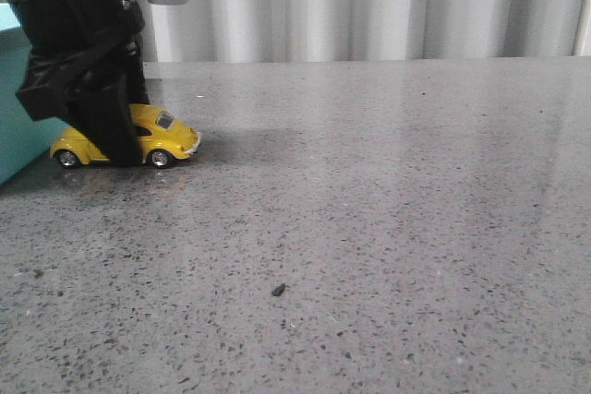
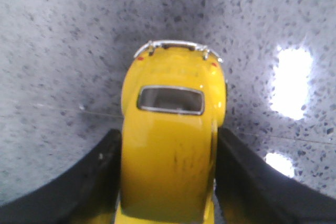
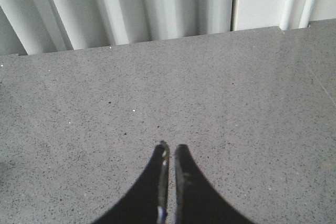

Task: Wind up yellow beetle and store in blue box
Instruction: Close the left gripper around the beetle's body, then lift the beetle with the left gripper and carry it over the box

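The yellow beetle [image 1: 172, 140] stands on its wheels on the grey speckled table [image 1: 388, 191], at the far left, its nose pointing left. My left gripper [image 1: 120, 147] comes down over its middle and is shut on it. In the left wrist view the black fingers [image 2: 102, 166] press both sides of the beetle [image 2: 169, 77], just ahead of its rear window. A strip of the blue box [image 1: 11, 108] shows at the left edge, right beside the car's nose. In the right wrist view my right gripper [image 3: 170, 148] hovers over bare table, shut and holding nothing.
A small dark speck [image 1: 278, 290] lies on the table toward the front. Pale pleated curtains [image 1: 369, 2] hang behind the table's far edge. The left arm's black body hides the car's middle in the front view.
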